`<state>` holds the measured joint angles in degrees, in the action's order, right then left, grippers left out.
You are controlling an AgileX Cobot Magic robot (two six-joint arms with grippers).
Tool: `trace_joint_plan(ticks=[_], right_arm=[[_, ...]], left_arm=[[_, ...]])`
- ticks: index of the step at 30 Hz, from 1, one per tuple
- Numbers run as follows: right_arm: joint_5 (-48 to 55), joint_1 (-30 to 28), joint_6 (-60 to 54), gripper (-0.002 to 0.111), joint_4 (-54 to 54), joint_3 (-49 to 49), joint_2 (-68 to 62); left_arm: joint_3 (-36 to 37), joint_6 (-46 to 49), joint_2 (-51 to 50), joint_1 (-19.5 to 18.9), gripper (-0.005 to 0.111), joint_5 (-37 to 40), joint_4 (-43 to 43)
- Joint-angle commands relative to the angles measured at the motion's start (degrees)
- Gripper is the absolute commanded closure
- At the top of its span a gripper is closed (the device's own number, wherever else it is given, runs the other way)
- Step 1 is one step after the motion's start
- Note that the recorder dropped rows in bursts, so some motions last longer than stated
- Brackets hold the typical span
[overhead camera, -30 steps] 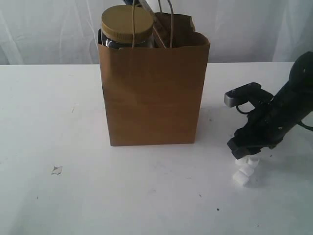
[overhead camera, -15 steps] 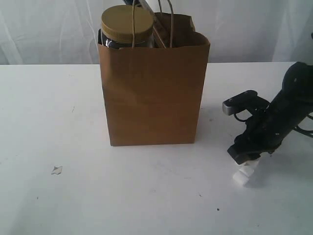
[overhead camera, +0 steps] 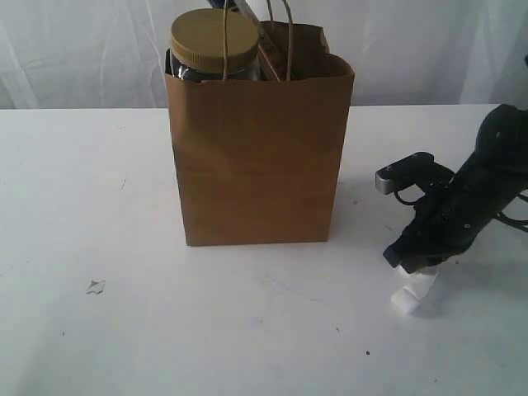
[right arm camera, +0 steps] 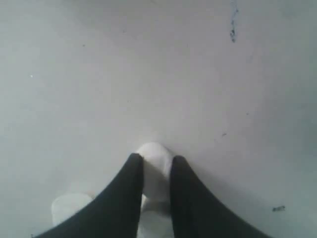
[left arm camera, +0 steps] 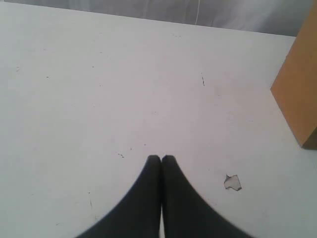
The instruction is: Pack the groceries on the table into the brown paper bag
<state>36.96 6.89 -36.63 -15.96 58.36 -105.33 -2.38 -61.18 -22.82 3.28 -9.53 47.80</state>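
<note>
The brown paper bag (overhead camera: 256, 157) stands upright mid-table, and its corner (left arm camera: 299, 94) shows in the left wrist view. A tan-lidded nut jar (overhead camera: 213, 40) pokes out of its top, with other packed items behind it. To the right of the bag, white marshmallows (overhead camera: 410, 297) lie on the table (overhead camera: 99, 206). My right gripper (overhead camera: 412, 268) is down on them. In its wrist view the right gripper (right arm camera: 156, 159) is closing on one marshmallow (right arm camera: 156, 173), with another (right arm camera: 69, 208) beside it. My left gripper (left arm camera: 161, 158) is shut and empty above bare tabletop, out of the exterior view.
A small chipped scrap (overhead camera: 96, 286) marks the tabletop front left, and the left wrist view shows the scrap (left arm camera: 232, 182) near my fingers. A white curtain (overhead camera: 82, 49) hangs behind the table. The paper bag's twisted handles (overhead camera: 280, 33) stand up above the packed items.
My right gripper has dropped lower onto the marshmallows and its fingers are closing around one. The left gripper and the bag have not moved.
</note>
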Motion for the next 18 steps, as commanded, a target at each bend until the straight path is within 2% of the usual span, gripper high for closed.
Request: trace_joint_plan(ticks=[1,11,18], right_arm=[[1.3,0.0,0.8,0.098,-0.4,1.6,2.2],[5.3,-0.1,5.7,0.103,1.7,4.4,10.8],[0.0,-3.1,12.1,0.103,0.8,10.9,16.2]], left_arm=[[0.2,-0.3,0.4,0.4,0.107,0.1,0.7],[0.2,-0.3,0.4,0.4,0.107,0.1,0.7],[0.2,-0.3,0.4,0.4,0.107,0.1,0.7]])
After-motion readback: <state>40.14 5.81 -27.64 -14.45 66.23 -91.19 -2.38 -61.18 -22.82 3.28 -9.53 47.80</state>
